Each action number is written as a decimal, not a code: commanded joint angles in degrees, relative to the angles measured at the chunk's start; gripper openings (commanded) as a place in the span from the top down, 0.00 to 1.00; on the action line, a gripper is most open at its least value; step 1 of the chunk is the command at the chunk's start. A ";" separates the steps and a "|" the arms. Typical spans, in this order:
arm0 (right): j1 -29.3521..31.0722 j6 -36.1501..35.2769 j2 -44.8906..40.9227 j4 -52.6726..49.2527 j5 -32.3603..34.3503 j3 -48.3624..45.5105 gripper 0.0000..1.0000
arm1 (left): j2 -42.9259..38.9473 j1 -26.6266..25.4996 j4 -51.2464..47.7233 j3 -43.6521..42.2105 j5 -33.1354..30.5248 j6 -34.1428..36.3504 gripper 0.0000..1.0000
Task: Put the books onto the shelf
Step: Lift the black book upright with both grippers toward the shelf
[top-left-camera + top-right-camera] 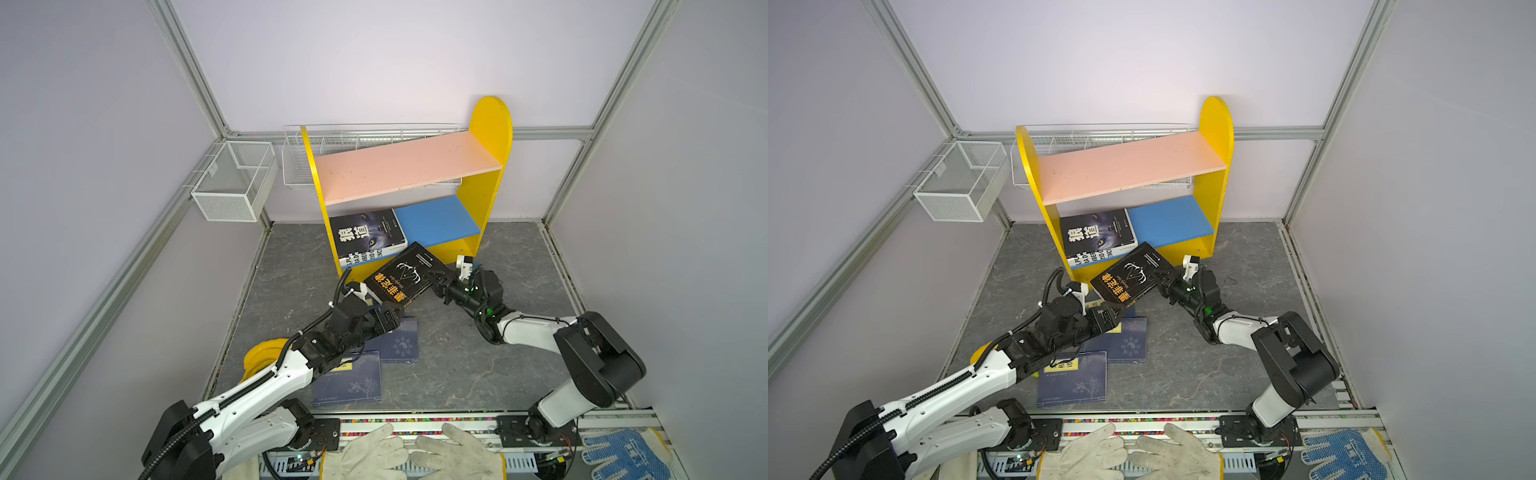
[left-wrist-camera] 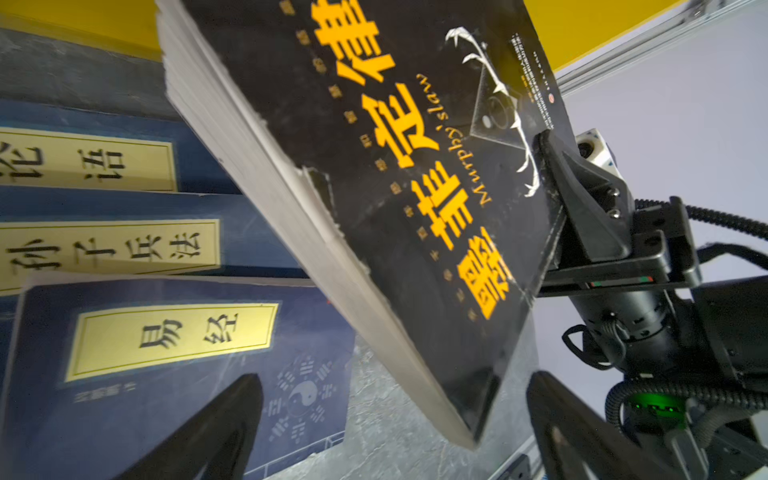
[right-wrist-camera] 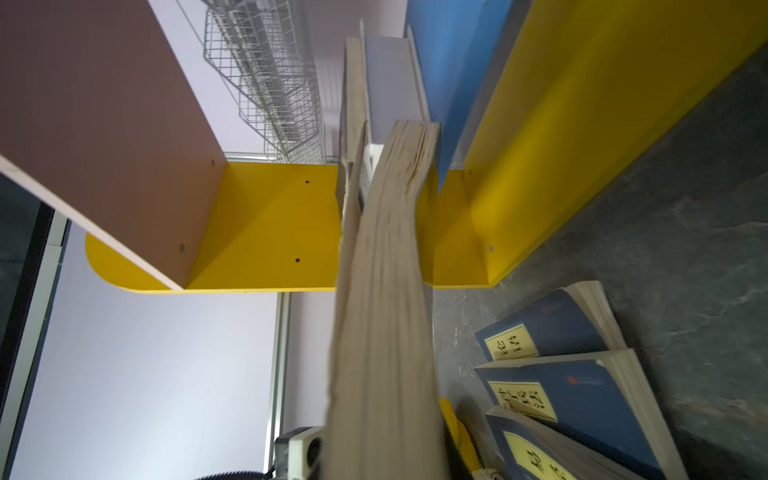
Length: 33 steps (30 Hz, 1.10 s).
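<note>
Shelf [image 1: 492, 124] holds two stacked books [image 1: 365, 235]

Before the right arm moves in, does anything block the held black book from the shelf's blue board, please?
Partly: two stacked books fill the blue board's left half, just behind the held book; the right half is free.

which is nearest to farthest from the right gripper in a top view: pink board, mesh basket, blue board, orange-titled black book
1. orange-titled black book: clamped in the right gripper itself.
2. blue board: low, just beyond the gripper.
3. pink board: above the blue one, farther back.
4. mesh basket: on the left wall, farthest.
</note>
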 commanded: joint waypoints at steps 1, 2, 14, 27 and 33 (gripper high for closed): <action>0.01 -2.69 -3.02 -3.97 -2.69 1.98 0.93 | -0.61 1.58 12.98 -3.51 4.17 -7.95 0.00; 0.09 -3.36 -3.66 -4.57 -3.05 2.26 0.93 | -0.56 2.02 15.47 -4.36 4.89 -9.32 0.00; 0.06 -3.67 -9.00 -2.72 -8.28 2.55 0.92 | -1.31 2.25 31.19 -9.51 5.70 -15.02 0.08; -3.82 9.91 -1.39 24.48 -12.37 1.49 0.92 | 3.04 2.10 37.77 -7.76 6.44 -16.04 0.26; -4.97 11.87 -1.70 27.71 -13.40 -0.31 0.91 | 4.95 2.15 44.83 -7.29 4.86 -15.50 0.37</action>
